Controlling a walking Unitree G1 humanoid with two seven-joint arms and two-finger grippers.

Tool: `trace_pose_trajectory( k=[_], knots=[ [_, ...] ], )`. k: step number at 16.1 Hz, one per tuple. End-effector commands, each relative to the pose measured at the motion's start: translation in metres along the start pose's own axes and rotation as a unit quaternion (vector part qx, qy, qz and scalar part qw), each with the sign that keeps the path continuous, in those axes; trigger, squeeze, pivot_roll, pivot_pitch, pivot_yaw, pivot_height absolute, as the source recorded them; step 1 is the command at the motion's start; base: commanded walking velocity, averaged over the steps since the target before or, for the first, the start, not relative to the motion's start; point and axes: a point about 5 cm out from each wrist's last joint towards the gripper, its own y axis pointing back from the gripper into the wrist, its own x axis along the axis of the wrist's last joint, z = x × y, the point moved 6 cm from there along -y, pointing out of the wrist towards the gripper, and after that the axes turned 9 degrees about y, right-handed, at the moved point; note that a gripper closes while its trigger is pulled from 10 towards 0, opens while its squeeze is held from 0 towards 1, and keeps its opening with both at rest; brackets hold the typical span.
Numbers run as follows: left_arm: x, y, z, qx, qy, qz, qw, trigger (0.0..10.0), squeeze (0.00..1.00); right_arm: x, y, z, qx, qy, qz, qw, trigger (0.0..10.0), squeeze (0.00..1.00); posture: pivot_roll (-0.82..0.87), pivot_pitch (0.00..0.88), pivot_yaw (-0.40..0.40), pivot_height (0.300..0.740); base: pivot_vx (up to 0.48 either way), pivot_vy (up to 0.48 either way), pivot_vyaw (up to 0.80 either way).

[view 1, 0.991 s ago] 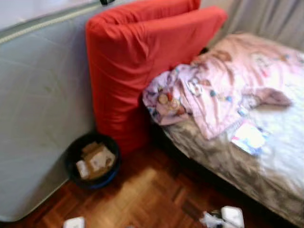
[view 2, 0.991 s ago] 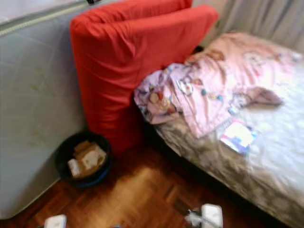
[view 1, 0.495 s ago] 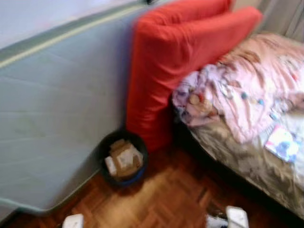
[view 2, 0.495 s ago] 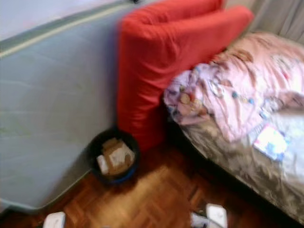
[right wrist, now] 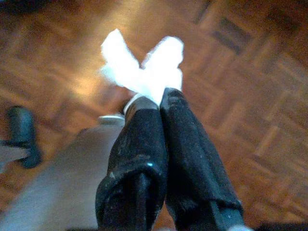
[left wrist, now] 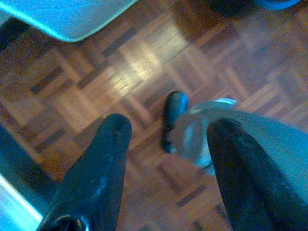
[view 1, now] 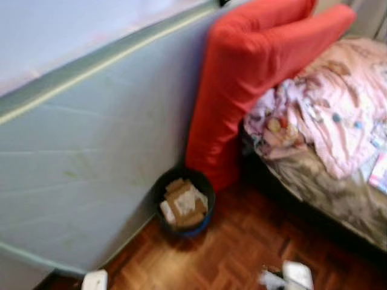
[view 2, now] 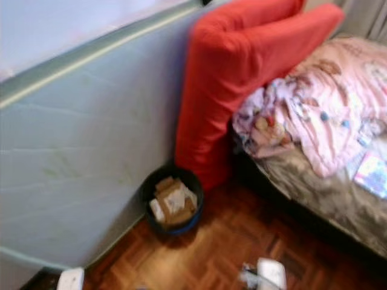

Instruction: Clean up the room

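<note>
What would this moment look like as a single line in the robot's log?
right claw: shut on white tissue | left claw: open, empty, over wood floor | bin: ahead, holds cardboard scraps

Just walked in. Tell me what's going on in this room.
The robot is tidying a bedroom. Its right claw is shut on a white crumpled tissue, held above the wooden floor. The left claw is open and holds nothing. Ahead, a dark bin with cardboard scraps in it stands on the floor against a grey mattress, at the foot of a red mattress. A pink blanket lies rumpled on the bed. The tissue is not yet in the bin.
</note>
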Motion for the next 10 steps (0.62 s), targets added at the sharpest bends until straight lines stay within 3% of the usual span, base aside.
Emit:
trace_pose_trajectory(
  k=[1,4,6,10],
  knots=[
    [-0.013,0.001,0.003,0.001,0.003,-0.018,1.0,10.0,0.0,-0.012,0.003,0.009,-0.01,0.0,-0.015,1.0,10.0,0.0,0.03,0.161,-0.016,0.74,0.0,0.48,0.0],
    [-0.013,0.002,0.003,-0.001,0.003,-0.018,1.0,10.0,0.0,-0.013,0.003,0.006,-0.009,0.0,-0.016,1.0,10.0,0.0,0.03,0.162,-0.016,0.74,0.0,0.48,0.0],
    [-0.013,0.003,-0.004,0.001,0.002,-0.017,1.0,10.0,0.0,-0.013,0.003,0.006,-0.009,0.002,-0.015,1.0,10.0,0.0,0.03,0.163,-0.017,0.74,0.0,0.467,0.0],
    [-0.015,0.007,-0.014,0.001,0.001,-0.016,1.0,10.0,0.0,-0.006,0.001,0.005,-0.007,0.004,-0.011,1.0,10.0,0.0,0.03,0.162,-0.017,0.74,0.0,0.062,0.0]
  ],
)
